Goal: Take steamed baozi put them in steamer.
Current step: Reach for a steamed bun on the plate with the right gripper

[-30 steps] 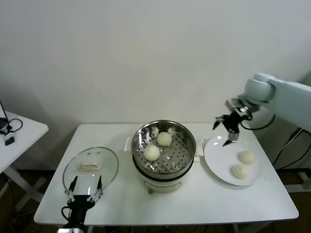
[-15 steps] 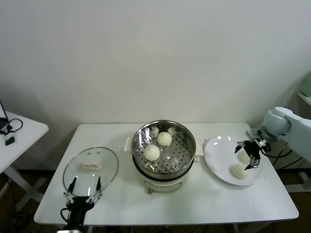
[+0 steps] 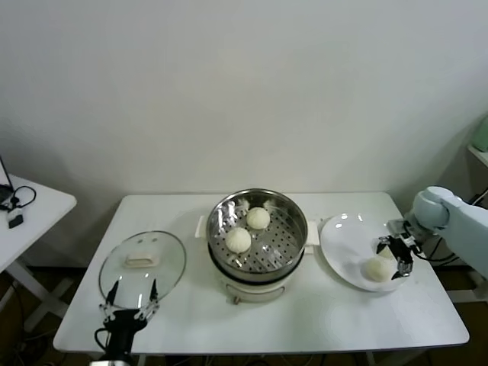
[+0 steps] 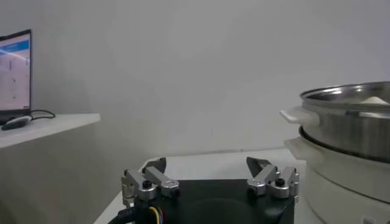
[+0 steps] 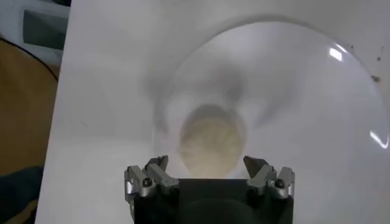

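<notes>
The steamer (image 3: 284, 238) stands mid-table and holds two baozi (image 3: 258, 217) (image 3: 238, 239). It also shows in the left wrist view (image 4: 353, 119). On the white plate (image 3: 343, 240) at the right, one baozi (image 3: 375, 268) lies in plain sight. My right gripper (image 3: 395, 255) is low over the plate just beyond it and covers the other. In the right wrist view that gripper (image 5: 207, 161) is open, with a baozi (image 5: 210, 140) lying between and just ahead of its fingertips. My left gripper (image 3: 130, 299) is open and empty at the table's front left.
A round glass lid (image 3: 142, 263) lies flat at the front left, just beyond my left gripper (image 4: 207, 163). A side table (image 3: 27, 206) with cables stands far left. The table's right edge runs close past the plate (image 5: 317, 91).
My right gripper has moved from above the plate's far edge, right and down onto the plate, over the farther baozi. The left arm has not moved.
</notes>
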You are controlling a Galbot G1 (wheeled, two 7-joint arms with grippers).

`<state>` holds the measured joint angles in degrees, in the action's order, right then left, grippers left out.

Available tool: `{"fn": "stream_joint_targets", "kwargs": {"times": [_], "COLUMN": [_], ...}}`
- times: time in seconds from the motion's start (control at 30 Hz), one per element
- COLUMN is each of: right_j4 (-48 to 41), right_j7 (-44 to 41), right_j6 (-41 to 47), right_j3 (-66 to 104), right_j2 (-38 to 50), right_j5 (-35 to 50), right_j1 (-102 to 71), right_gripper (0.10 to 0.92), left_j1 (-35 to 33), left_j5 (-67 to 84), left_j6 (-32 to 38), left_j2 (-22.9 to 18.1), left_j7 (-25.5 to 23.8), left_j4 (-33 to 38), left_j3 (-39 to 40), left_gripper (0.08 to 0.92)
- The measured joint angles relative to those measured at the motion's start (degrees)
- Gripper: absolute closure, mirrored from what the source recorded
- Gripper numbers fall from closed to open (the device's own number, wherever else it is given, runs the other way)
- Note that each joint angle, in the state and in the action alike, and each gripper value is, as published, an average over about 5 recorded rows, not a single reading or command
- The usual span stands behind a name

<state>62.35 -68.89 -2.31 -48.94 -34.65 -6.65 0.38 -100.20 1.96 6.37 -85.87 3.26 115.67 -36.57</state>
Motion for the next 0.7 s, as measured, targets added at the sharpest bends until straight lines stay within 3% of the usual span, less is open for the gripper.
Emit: {"fn": "stream_joint_targets", "kwargs": {"times": [0.7], "right_j4": [-3.7], "right_j7": [1.1], "right_j6": [0.0], "right_j3": [2.8], "right_j2": [-3.7], "right_j5": [-2.5], "right_j1": [-3.0], "right_gripper": [0.221], "left_j1": [0.2], "left_j5": [-0.4], "left_j6": [-0.1], "left_j2": [-0.2], "left_j7": [0.1], "left_j4": [-0.6], "left_j3": [0.4], "left_gripper": [0.177]}}
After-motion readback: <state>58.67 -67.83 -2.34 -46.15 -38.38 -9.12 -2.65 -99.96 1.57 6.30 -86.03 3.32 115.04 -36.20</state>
